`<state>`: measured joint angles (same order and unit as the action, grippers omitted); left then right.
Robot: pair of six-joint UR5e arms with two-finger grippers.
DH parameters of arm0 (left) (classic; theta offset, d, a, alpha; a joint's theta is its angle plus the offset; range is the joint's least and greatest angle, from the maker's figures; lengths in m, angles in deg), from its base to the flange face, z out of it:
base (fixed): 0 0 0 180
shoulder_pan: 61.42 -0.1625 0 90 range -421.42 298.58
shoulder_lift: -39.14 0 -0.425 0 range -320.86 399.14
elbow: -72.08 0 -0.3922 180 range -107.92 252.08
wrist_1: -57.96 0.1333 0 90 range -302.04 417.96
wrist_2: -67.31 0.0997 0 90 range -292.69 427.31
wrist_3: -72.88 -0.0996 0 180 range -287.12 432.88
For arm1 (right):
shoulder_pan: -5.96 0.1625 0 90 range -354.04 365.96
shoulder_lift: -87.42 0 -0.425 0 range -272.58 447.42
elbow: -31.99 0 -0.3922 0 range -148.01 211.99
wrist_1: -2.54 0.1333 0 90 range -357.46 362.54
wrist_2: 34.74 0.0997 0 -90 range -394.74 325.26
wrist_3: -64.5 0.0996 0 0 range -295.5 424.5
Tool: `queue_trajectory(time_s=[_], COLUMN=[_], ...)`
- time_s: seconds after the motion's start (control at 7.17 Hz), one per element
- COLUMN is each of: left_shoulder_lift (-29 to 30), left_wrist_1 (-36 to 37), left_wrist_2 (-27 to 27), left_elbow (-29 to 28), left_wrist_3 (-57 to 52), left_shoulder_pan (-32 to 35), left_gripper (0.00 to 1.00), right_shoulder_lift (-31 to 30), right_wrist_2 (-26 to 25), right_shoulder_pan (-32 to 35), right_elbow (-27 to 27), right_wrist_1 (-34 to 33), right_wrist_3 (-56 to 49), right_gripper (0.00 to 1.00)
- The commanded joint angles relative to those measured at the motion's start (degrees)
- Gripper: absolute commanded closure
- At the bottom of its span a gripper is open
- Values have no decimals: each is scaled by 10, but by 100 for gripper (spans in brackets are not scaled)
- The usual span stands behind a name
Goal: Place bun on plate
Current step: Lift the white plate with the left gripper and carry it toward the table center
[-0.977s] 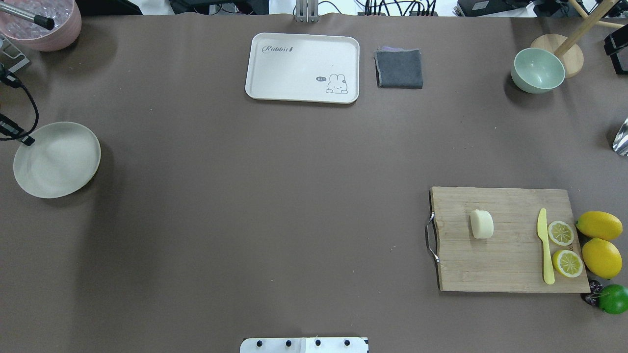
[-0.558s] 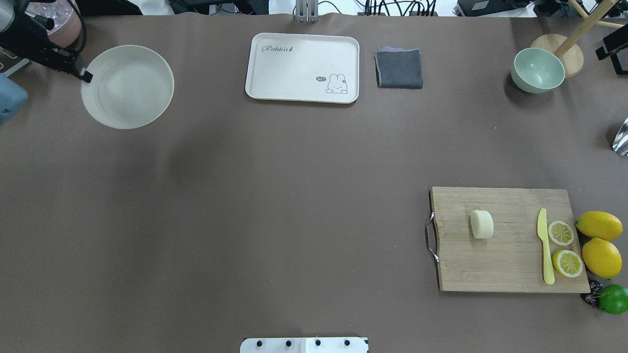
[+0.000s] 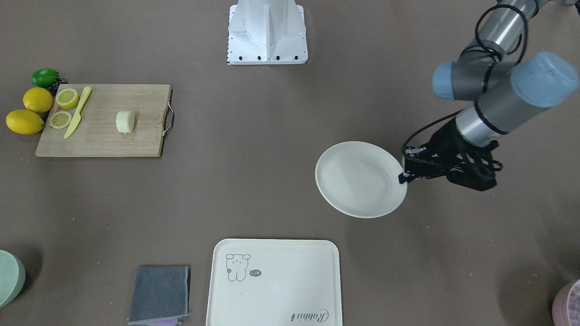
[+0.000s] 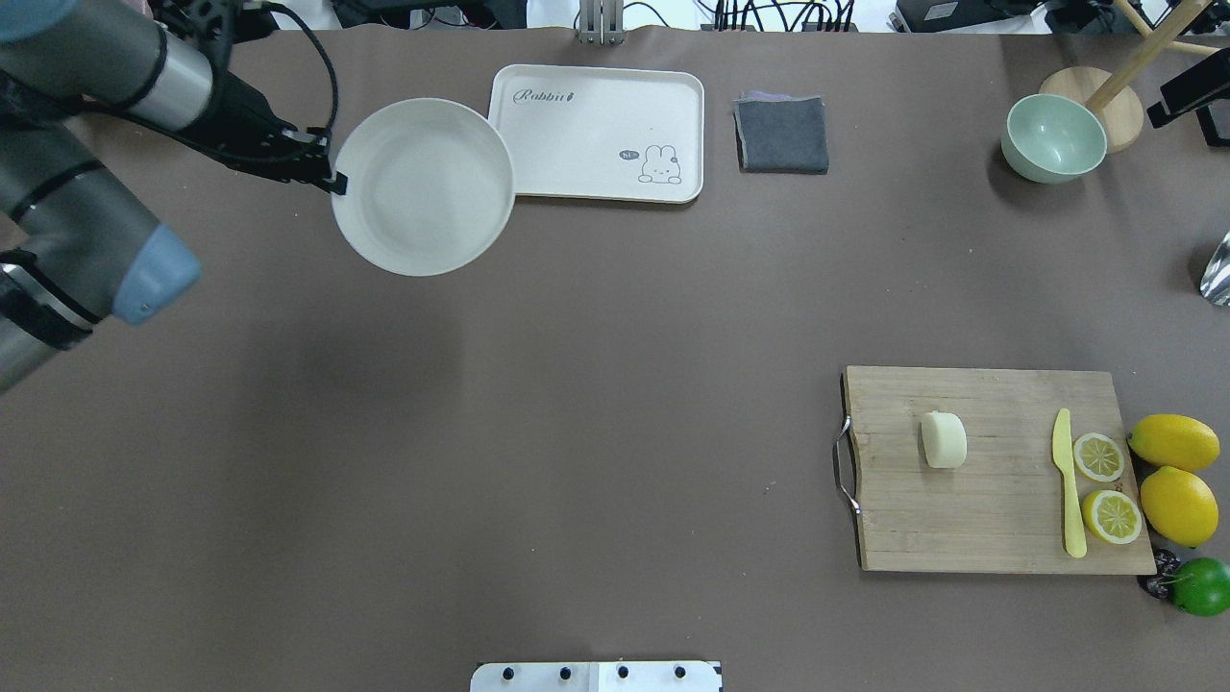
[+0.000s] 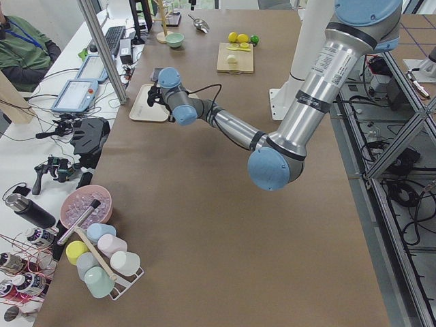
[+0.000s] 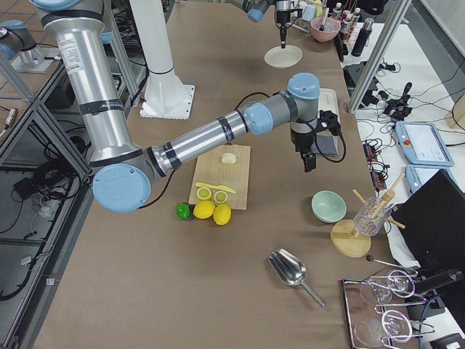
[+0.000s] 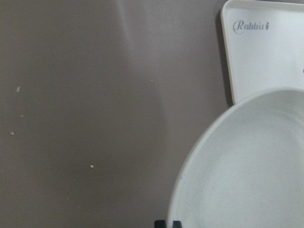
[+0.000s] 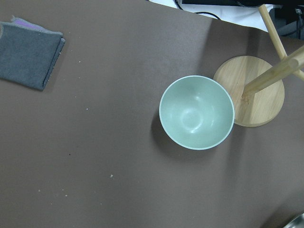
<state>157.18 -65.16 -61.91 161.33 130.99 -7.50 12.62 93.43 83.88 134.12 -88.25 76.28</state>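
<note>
The bun (image 4: pixel 944 439) (image 3: pixel 125 122) is a pale cream lump lying on the wooden cutting board (image 4: pixel 999 524) at the near right. My left gripper (image 4: pixel 334 181) (image 3: pixel 401 177) is shut on the rim of the round cream plate (image 4: pixel 423 187) (image 3: pixel 360 179). It holds the plate level above the table, its shadow on the tabletop below. In the left wrist view the plate (image 7: pixel 247 166) fills the lower right, with the fingertips (image 7: pixel 167 223) at its rim. My right gripper (image 6: pixel 309 156) hangs near the green bowl, far from the bun. It is open.
A rectangular tray (image 4: pixel 596 133) lies just right of the held plate; a grey cloth (image 4: pixel 781 134) and a green bowl (image 4: pixel 1053 137) sit further right. A yellow knife (image 4: pixel 1067 481), two lemon halves, two lemons and a lime are by the board. A metal scoop (image 4: pixel 1217 269) is at the right edge.
My left arm has carried the plate from the table's left edge toward the far side and then rightward; it now hangs beside the tray. The bun has not moved.
</note>
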Motion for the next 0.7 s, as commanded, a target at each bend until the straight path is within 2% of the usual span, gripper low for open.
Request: queue_trajectory(time_s=[0.0, 0.28, 0.56], left_shoulder_lift=[20, 32, 35], left_wrist_1=[-45, -45, -45], left_wrist_2=[121, 199, 218], left_elbow=[10, 10, 9], left_wrist_3=[97, 114, 120], left_shoulder_pan=[-105, -186, -223], left_gripper=[100, 100, 100], right_shoulder_lift=[1, 1, 2], right_wrist_2=[1, 8, 11], right_shoulder_pan=[-2, -10, -15], right_elbow=[1, 0, 4], right_wrist_1=[0, 0, 0], right_wrist_3=[0, 1, 1], right_gripper=[0, 0, 0])
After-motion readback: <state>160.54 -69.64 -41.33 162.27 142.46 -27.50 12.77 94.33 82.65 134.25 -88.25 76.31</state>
